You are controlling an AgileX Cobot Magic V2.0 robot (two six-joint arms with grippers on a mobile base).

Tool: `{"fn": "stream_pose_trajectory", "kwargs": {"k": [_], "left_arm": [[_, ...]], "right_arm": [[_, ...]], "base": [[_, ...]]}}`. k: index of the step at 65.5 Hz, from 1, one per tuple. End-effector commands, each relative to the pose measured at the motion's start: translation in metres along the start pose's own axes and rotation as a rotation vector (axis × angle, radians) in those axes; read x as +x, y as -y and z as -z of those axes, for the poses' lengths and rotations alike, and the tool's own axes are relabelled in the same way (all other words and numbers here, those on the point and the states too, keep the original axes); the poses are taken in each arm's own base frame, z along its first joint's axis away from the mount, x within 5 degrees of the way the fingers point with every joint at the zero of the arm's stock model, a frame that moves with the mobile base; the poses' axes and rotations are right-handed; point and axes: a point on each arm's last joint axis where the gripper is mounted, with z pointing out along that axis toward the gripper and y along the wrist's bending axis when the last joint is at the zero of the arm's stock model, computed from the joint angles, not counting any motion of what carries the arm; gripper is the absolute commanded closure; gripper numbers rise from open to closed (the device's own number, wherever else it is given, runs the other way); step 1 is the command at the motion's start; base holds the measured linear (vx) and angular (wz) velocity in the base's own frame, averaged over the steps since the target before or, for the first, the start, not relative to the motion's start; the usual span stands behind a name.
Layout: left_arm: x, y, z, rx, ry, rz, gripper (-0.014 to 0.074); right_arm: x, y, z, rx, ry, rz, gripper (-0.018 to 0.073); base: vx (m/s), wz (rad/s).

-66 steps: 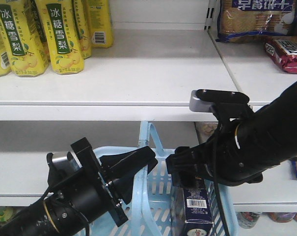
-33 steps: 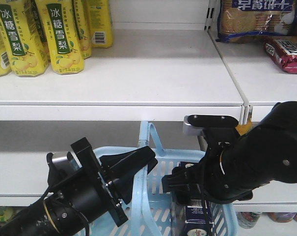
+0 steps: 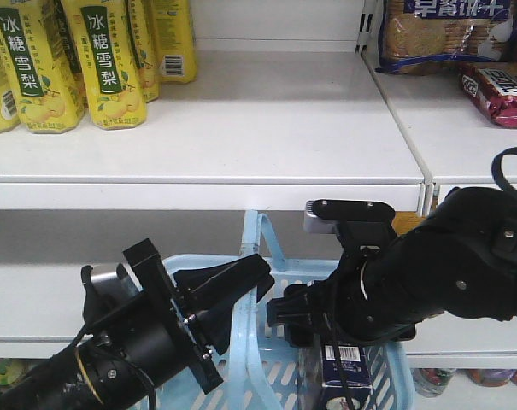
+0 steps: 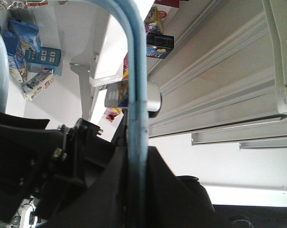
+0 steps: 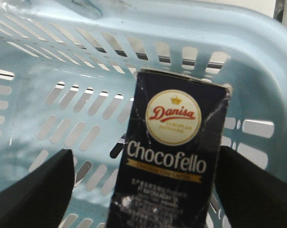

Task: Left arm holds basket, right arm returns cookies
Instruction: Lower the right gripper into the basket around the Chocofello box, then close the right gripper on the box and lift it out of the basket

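Landmark: a light blue slotted plastic shopping basket (image 5: 48,95) hangs by its pale blue hoop handle (image 4: 136,71) in front of white metal store shelves (image 3: 284,120).

Cookies: the dark navy rectangular cardboard box of cookies (image 5: 169,161) stands upright inside the basket, close to a slotted wall at the basket's right end. Its round red-and-white Danisa logo and "Chocofello" lettering face the right wrist camera.

Right arm: the black rounded robot arm (image 3: 446,265) leans in over the right end of the basket, above the box, a silver block (image 3: 320,224) at its top.

Right gripper: the black two-finger gripper (image 5: 145,156) is spread wide inside the basket, one finger on each side of the box. A clear gap separates one finger from the box. The other sits just beside the box's edge, and contact there cannot be told. Nothing is grasped.

Left arm: the black cylindrical robot arm with a flat black plate (image 3: 130,350) comes in from the basket's lower left.

Left gripper: the wedge-shaped black gripper (image 3: 254,286) is clenched on the basket's handle, which runs up between its fingers in the left wrist view.

Backdrop: tall yellow drink cartons (image 3: 104,60) stand on the shelf above and left of the basket. Red-wrapped biscuit packs (image 3: 502,90) lie above and right of it.
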Motion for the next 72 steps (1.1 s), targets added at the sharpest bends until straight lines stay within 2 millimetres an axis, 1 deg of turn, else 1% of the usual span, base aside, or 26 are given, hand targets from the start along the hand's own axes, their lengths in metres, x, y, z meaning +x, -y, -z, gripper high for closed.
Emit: {"fn": "stream_pose_trajectory", "kwargs": {"k": [1, 13, 23, 30, 35, 41, 48, 52, 53, 63, 72], "left_arm": [[0.006, 0.044, 0.002, 0.377, -0.052, 0.001, 0.0599], [0.006, 0.044, 0.002, 0.377, -0.052, 0.001, 0.0599], [0.006, 0.044, 0.002, 0.377, -0.052, 0.001, 0.0599], [0.006, 0.044, 0.002, 0.377, -0.052, 0.001, 0.0599], [0.006, 0.044, 0.002, 0.377, -0.052, 0.001, 0.0599], [0.006, 0.044, 0.002, 0.377, -0.052, 0.001, 0.0599], [0.006, 0.044, 0.002, 0.377, -0.052, 0.001, 0.0599], [0.006, 0.044, 0.002, 0.377, -0.052, 0.001, 0.0599], [0.006, 0.044, 0.002, 0.377, -0.052, 0.001, 0.0599], [0.006, 0.044, 0.002, 0.377, -0.052, 0.001, 0.0599], [0.006, 0.044, 0.002, 0.377, -0.052, 0.001, 0.0599]], "right_arm": [[-0.008, -0.004, 0.010, -0.030, 0.069, 0.018, 0.0006], [-0.007, -0.003, 0.004, -0.020, 0.055, 0.023, 0.0006], [0.001, 0.002, -0.006, -0.003, 0.029, 0.024, 0.0011], [0.002, 0.003, -0.007, -0.002, 0.028, 0.025, 0.0033], [0.001, 0.002, -0.007, -0.008, 0.037, 0.025, 0.0067], [0.001, 0.002, -0.007, -0.009, 0.038, 0.023, 0.0130], [0.001, 0.002, -0.007, -0.009, 0.038, 0.021, 0.0240], [0.001, 0.002, -0.007, -0.009, 0.038, 0.022, 0.0328], [0.001, 0.002, -0.007, -0.009, 0.039, 0.022, 0.0337], [0.001, 0.002, -0.007, -0.010, 0.040, 0.030, 0.0575], [0.001, 0.002, -0.005, -0.011, 0.042, 0.040, 0.0571]], "base": [[0.00, 0.00], [0.00, 0.00], [0.00, 0.00], [0.00, 0.00], [0.00, 0.00], [0.00, 0.00], [0.00, 0.00], [0.00, 0.00], [0.00, 0.00], [0.00, 0.00], [0.00, 0.00]]}}
